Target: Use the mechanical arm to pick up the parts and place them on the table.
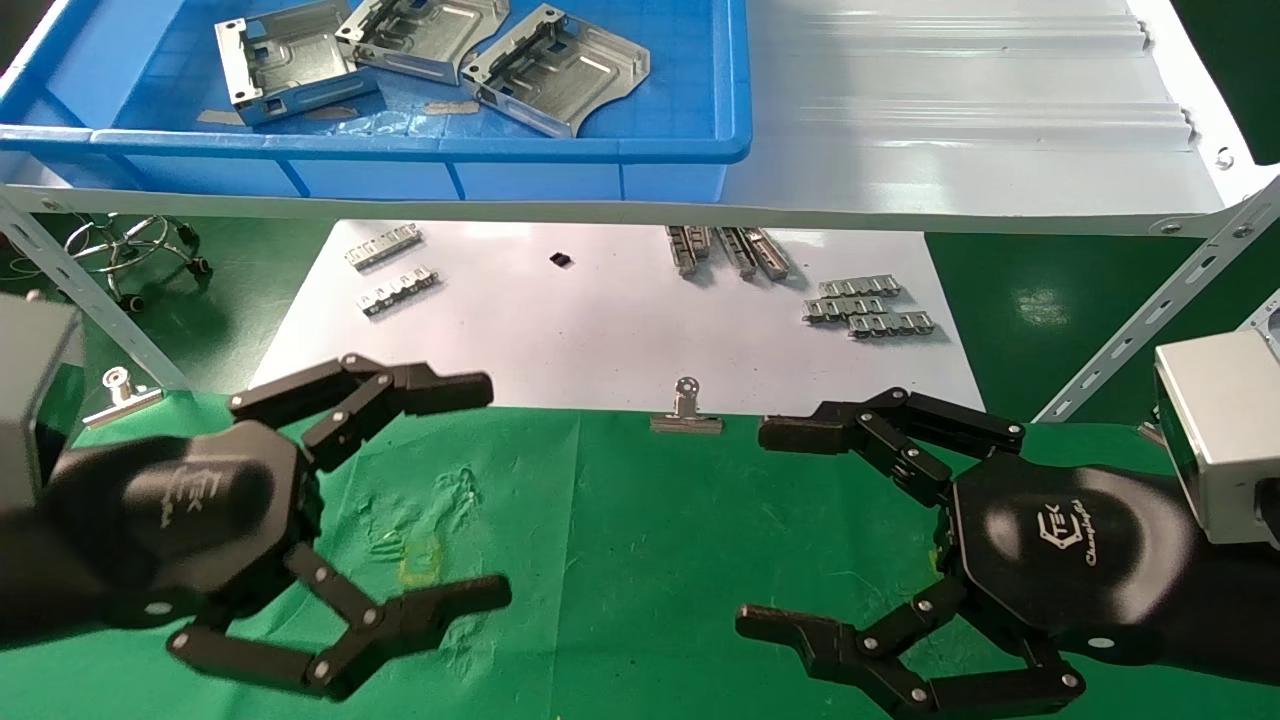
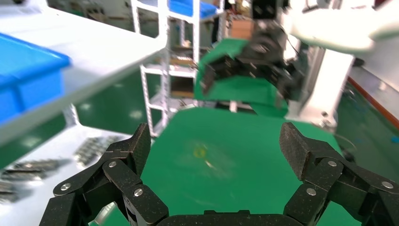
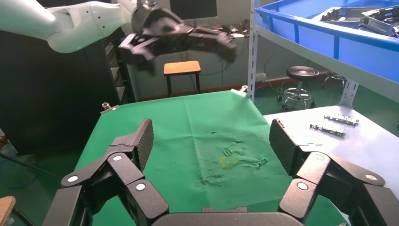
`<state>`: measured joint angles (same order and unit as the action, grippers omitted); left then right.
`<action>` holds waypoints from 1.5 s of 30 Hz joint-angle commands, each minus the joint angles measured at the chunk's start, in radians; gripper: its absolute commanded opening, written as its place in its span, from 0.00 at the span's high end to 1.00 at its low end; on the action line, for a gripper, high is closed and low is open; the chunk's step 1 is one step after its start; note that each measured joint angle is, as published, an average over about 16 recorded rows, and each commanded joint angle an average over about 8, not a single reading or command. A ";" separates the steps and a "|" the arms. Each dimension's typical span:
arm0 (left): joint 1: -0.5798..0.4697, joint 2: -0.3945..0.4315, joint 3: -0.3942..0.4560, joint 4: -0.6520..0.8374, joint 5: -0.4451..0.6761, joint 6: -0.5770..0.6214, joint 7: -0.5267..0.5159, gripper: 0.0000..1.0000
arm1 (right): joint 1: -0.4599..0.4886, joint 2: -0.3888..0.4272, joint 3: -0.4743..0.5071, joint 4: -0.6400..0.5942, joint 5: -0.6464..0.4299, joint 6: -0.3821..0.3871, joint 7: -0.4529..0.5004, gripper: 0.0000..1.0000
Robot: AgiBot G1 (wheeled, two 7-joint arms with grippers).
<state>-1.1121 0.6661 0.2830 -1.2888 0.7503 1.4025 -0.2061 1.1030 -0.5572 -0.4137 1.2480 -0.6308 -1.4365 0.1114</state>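
**Desk:** Head view first: where do the two arms stand?

**Photographer:** Both hover low over the green-clothed bench [image 1: 620, 540], facing each other across its middle. The left gripper [image 1: 480, 490] has its fingers spread wide and holds nothing; the right gripper [image 1: 765, 530] is spread just as wide, also with nothing in it. The wrist views agree: the left gripper [image 2: 216, 146] and the right gripper [image 3: 211, 136] each frame bare green cloth between parted fingers.

**Desk:** And the parts?

**Photographer:** Three shiny stamped parts [image 1: 420, 60] lie in the blue bin [image 1: 560, 165] on the raised white shelf [image 1: 950, 130], well apart from both grippers. The two to the right touch or overlap; the left one sits just beside them. From the right wrist view the parts [image 3: 362, 14] show only as a dark edge over the bin wall, so their lie there is hard to read.

**Desk:** Anything else on record?

**Photographer:** Beneath the shelf a white sheet [image 1: 600, 320] carries small chain-like strips [image 1: 865, 310] in several groups. A silver binder clip [image 1: 686, 410] grips the cloth's far edge between the two grippers, and another clip [image 1: 122, 395] sits at the left corner.
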 commanded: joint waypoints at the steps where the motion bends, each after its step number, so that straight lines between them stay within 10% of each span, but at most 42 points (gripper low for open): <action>1: -0.008 0.015 -0.001 -0.005 0.001 -0.024 -0.004 0.00 | 0.000 0.000 0.000 0.000 0.000 0.000 0.000 1.00; 17: -0.314 0.220 0.104 0.162 0.248 -0.314 -0.112 0.00 | 0.000 0.000 0.000 0.000 0.000 0.000 0.000 1.00; 33: -0.804 0.496 0.263 0.863 0.543 -0.428 -0.044 0.00 | 0.000 0.000 0.000 0.000 0.000 0.000 0.000 1.00; 45: -0.942 0.642 0.319 1.167 0.643 -0.540 0.003 0.00 | 0.000 0.000 0.000 0.000 0.000 0.000 0.000 1.00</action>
<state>-2.0479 1.3025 0.5998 -0.1368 1.3903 0.8611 -0.2031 1.1030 -0.5572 -0.4138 1.2479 -0.6308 -1.4365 0.1114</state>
